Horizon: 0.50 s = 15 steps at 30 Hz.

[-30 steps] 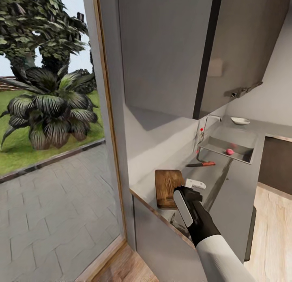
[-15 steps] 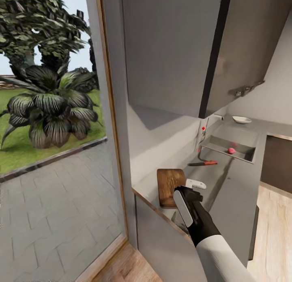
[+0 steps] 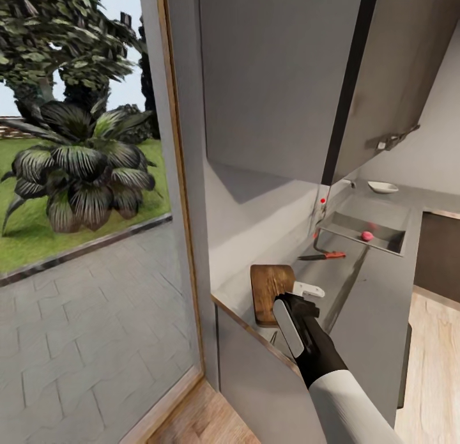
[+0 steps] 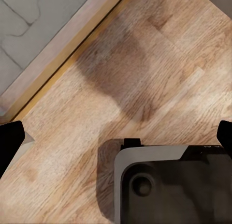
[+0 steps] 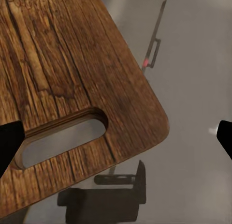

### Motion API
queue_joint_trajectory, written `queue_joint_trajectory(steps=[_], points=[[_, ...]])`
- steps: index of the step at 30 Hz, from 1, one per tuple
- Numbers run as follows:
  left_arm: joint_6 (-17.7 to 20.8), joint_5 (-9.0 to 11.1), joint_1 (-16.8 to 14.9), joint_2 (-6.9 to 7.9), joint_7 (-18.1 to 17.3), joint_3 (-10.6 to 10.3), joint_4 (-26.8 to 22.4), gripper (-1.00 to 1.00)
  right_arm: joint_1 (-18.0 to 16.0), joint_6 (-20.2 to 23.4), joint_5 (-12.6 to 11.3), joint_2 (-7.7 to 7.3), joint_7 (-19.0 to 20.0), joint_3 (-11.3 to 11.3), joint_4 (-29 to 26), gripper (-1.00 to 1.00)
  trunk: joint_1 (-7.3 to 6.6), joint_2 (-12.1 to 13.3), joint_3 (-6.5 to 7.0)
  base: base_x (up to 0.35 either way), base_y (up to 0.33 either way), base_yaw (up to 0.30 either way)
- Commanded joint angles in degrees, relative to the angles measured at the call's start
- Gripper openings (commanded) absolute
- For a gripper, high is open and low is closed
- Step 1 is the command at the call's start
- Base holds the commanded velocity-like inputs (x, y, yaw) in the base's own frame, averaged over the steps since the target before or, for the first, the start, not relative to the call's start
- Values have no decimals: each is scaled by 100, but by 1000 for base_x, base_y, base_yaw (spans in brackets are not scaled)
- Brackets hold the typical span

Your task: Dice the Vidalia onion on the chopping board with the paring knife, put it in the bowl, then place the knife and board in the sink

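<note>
Onion (image 3: 367, 236) sits in the sink (image 3: 358, 223), at about 1 o'clock from the right gripper (image 3: 305, 298) and well apart from it. Knife (image 3: 322, 255) lies on the surface (image 3: 358, 284) between sink and board (image 3: 271, 292); bowl (image 3: 383, 187) beyond the sink. Right jaws hover apart over the board's handle slot (image 5: 63, 139). Left jaws also apart, over the floor (image 4: 145, 79). Judgement: bring the base nearer the sink first, then descend on the onion from above; it is round and may roll.

Nothing readable anywhere that I can spot, no labels, brands or numbers. Far end of the countertop (image 3: 358, 284) is pretty small though, so maybe missed something.
</note>
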Motion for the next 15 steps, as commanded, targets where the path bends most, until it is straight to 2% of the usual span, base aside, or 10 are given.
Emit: queue_joint_trajectory(steps=[1, 8, 15], points=[[-7, -2, 2, 0, -3, 6, -9, 100, -6, 20, -40, 0, -46, 9, -4, 100, 4, -12, -14, 0, 0, 0], [-7, -2, 2, -1, -3, 6, -9, 100, -6, 18, -48, 0, -50, -16, -4, 100, 4, -12, -30, 0, 0, 0], [-7, -3, 2, 1, -3, 6, -9, 100, -6, 20, -43, 0, -52, -151, -4, 100, 4, -12, -45, 0, 1, 0]])
